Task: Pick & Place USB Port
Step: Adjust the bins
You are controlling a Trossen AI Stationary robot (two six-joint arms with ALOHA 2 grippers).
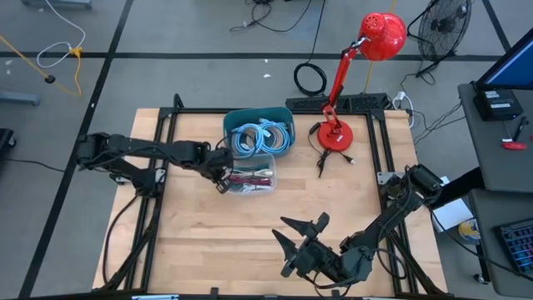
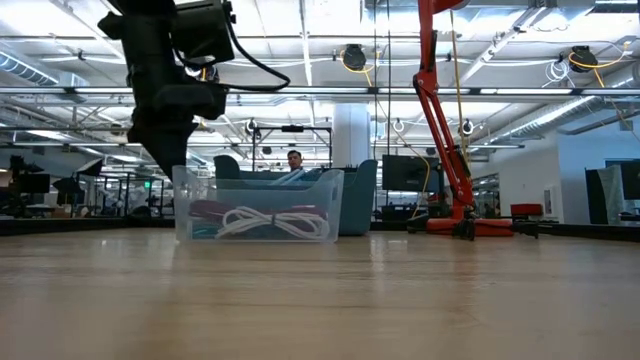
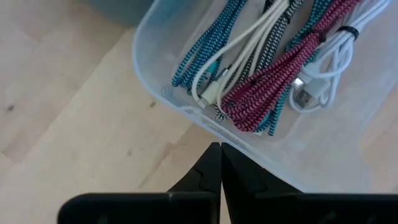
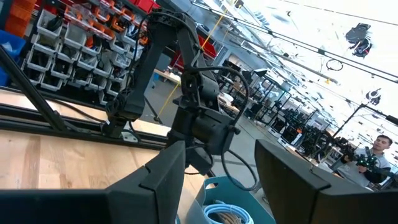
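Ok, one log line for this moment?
left tool: shut, empty, beside clear bin | cables: in bin | right tool: open, waiting near table's front edge

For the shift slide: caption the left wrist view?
Shut left gripper poised outside the clear bin of coiled USB cables.

bare desk (image 1: 208,242) lies open in front; the clear bin (image 1: 254,177), teal bin (image 1: 260,131) and red lamp (image 1: 337,133) crowd the back.

A pale wooden table (image 1: 216,242) carried it all. On it stood a clear plastic bin (image 1: 251,176) of coiled cables, touching a teal bin (image 1: 259,133) of blue cable behind it. Just beside those, a red desk lamp (image 1: 334,133) stood near the far edge.
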